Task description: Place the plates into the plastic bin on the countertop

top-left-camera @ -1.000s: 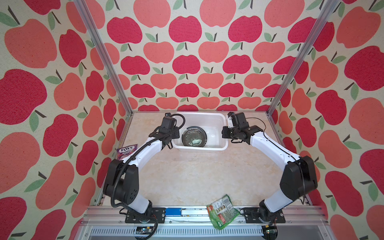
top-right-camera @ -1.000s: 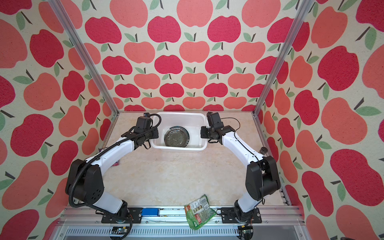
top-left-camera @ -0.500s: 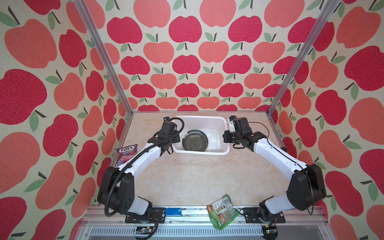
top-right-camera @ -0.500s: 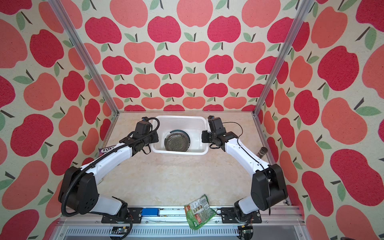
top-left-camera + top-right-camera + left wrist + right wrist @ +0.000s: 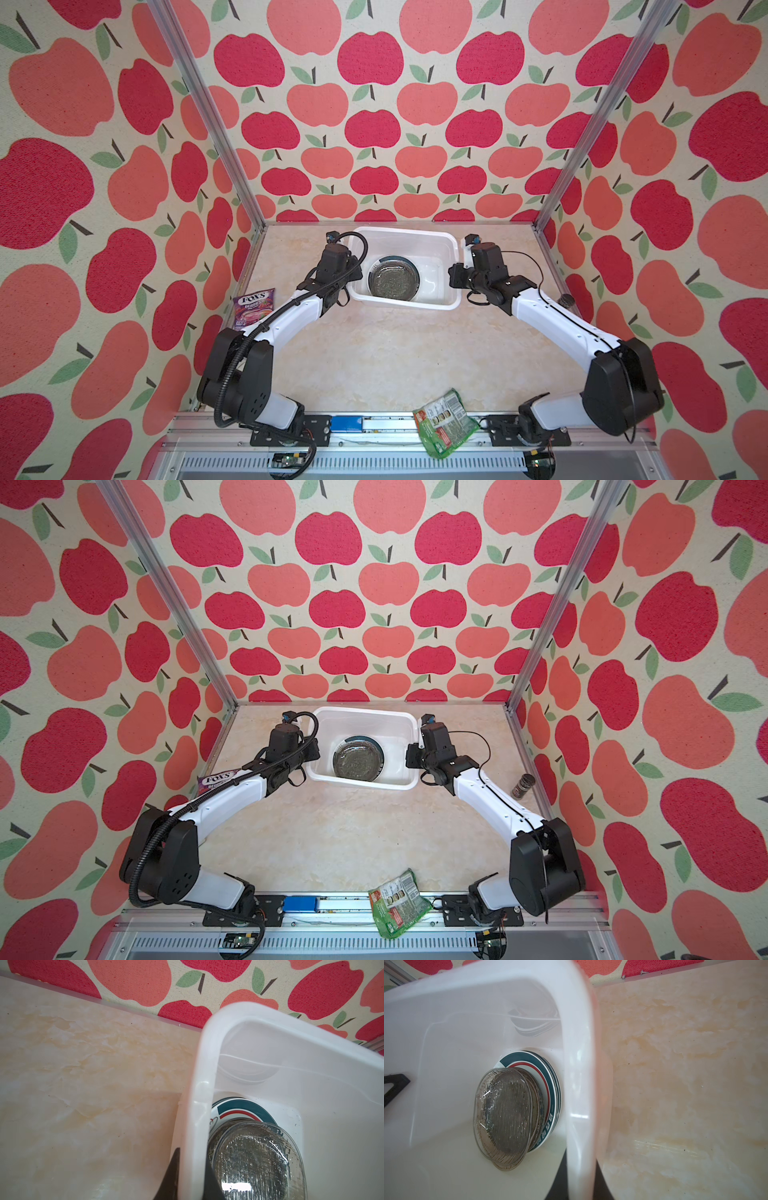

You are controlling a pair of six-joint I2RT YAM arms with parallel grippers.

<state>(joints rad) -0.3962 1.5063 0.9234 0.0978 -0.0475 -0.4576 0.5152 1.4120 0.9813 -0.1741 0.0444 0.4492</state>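
Left wrist view puts my left end effector (image 5: 192, 1174) astride the rim of the plastic bin (image 5: 199, 1095), one dark finger outside the wall and one inside, clamped on it. The right wrist view shows my right end effector (image 5: 579, 1180) pinching the opposite short wall the same way. The plates (image 5: 394, 279) lie stacked on the bin's floor, a ribbed glass plate (image 5: 504, 1113) on top of teal-rimmed ceramic plates (image 5: 551, 1086). In both top views I find no plate on the table (image 5: 395, 357), so I judge the loading done and the step in hand a two-armed hold on the bin itself. Whether its base rests on the table or hangs just clear I cannot tell. Next I must either move both arms in step, lest the thin walls flex and the stack slide, or let go and rise straight off the rim. Only the wrist views show the grips and the layered plate edges. Only the top views show the candy bag (image 5: 253, 305), the green packet (image 5: 444, 422) and a small dark jar (image 5: 523, 785) at the table's right edge.
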